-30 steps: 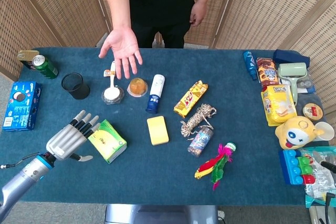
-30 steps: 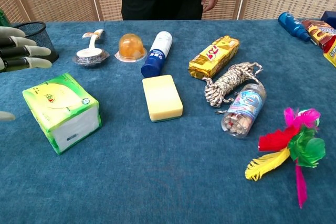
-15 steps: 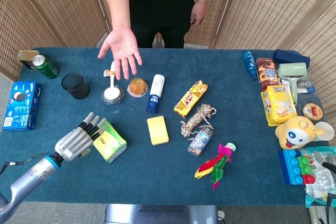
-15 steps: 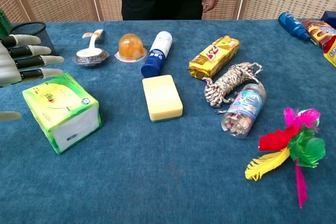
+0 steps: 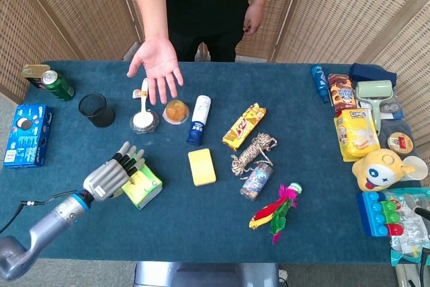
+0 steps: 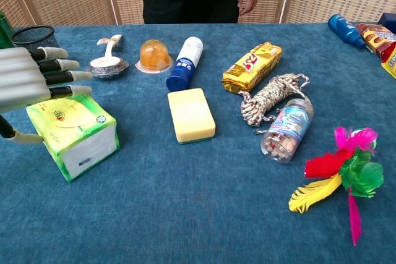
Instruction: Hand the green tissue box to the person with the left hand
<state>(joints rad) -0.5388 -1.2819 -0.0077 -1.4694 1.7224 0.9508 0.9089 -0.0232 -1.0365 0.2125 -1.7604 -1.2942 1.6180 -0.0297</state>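
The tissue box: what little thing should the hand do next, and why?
Probably close around the tissue box. The left hand is spread over its far side with the thumb at the near side, gripping nothing yet, while the person's palm waits open.

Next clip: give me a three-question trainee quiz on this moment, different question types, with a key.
1. True or false: the left hand has lifted the green tissue box off the table.
2. What lies directly between the tissue box and the coiled rope in the chest view?
A. orange jelly cup
B. yellow sponge
C. black mesh cup
3. Fill in: the person's open palm hangs above the ____ end of the table.

Key:
1. False; the box sits on the cloth, fingers spread over it.
2. B, the yellow sponge.
3. Far.
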